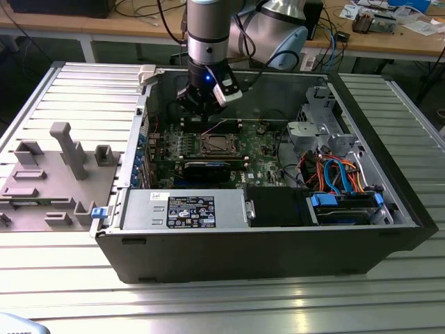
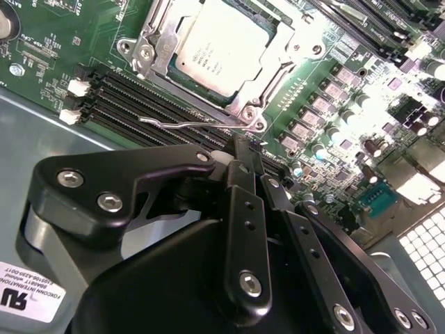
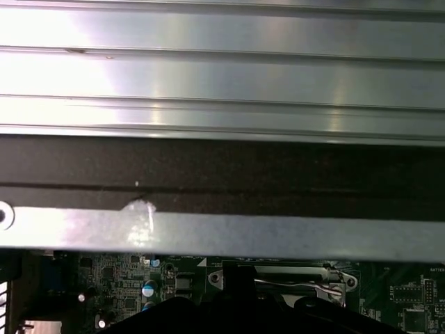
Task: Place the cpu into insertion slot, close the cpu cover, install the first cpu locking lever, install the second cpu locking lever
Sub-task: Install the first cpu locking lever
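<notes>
CPU work sits right under the pincer: in the second wrist view its black fingers are pressed together with nothing between them, the tips just beside a thin wire locking lever that runs along the near edge of the insertion slot. The chip already lies flat in that slot with the cpu cover folded down over its edges, so I judge the levers to be the step in hand. Doing it well, I would say, means pushing the lever's free end down and sideways in one steady sweep until it tucks under its catch, keeping the fingertips off the long black memory slots that lie close by. In the exterior view the gripper hangs straight down from the arm, wrist vertical, over the far left part of the green motherboard inside the open computer case, with the socket just nearer than the tool. Grey fixture blocks stand well apart on the ribbed table to the exterior view's left.
</notes>
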`<action>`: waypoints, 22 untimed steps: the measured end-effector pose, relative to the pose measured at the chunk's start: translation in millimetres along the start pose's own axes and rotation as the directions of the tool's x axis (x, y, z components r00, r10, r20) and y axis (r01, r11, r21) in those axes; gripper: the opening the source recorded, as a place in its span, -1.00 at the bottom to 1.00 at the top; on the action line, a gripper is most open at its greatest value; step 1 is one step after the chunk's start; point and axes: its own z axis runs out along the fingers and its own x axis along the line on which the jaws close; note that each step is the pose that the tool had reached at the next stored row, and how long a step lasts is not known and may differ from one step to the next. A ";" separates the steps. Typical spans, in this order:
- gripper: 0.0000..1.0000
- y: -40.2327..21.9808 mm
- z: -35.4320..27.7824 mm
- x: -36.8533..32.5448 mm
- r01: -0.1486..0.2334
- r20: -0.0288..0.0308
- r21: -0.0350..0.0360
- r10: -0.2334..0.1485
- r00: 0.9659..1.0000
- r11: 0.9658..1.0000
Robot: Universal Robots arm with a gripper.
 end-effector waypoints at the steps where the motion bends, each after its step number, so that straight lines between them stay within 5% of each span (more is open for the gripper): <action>1: -0.79 0.0 0.3 0.0 0.000 0.000 0.002 0.000 1.000 1.000; 22: -0.79 -0.3 5.7 0.0 0.000 0.000 0.002 0.000 1.000 1.000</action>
